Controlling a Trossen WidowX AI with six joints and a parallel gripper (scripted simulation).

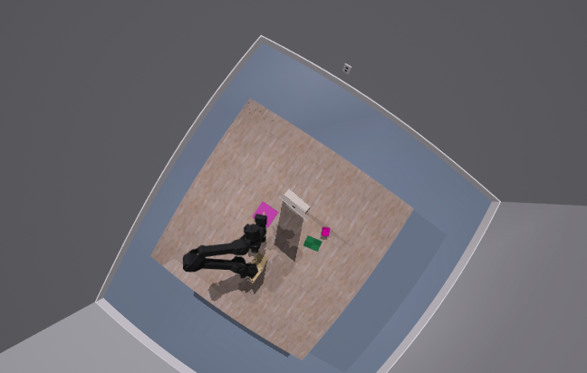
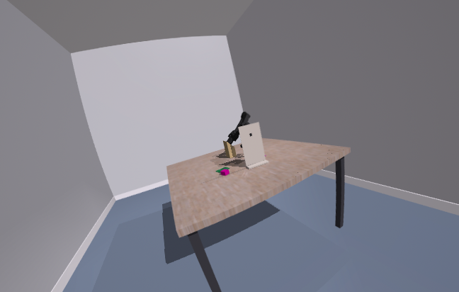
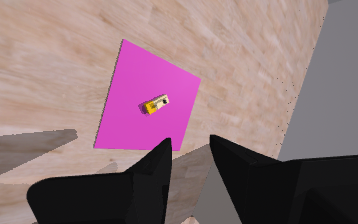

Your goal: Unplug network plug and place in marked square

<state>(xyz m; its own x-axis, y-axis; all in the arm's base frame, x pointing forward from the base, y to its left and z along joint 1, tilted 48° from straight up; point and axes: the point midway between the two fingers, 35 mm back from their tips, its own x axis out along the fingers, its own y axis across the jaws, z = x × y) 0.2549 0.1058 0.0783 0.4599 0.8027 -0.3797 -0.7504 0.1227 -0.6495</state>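
Note:
The plug, yellow at one end and cream at the other, lies on the magenta marked square, well inside its edges. My gripper is open part way with nothing between its fingers. It is apart from the plug, above the table, and the fingertips show past the square's near edge in the wrist view. The upright panel stands beside the square. Its socket shows as a small dark opening. In the exterior view the panel hides the hand, and the fingers cannot be made out in the top view.
A magenta cube and a flat green piece lie on the table on the other side of the panel from the square. A yellowish wooden block stands at the arm's base.

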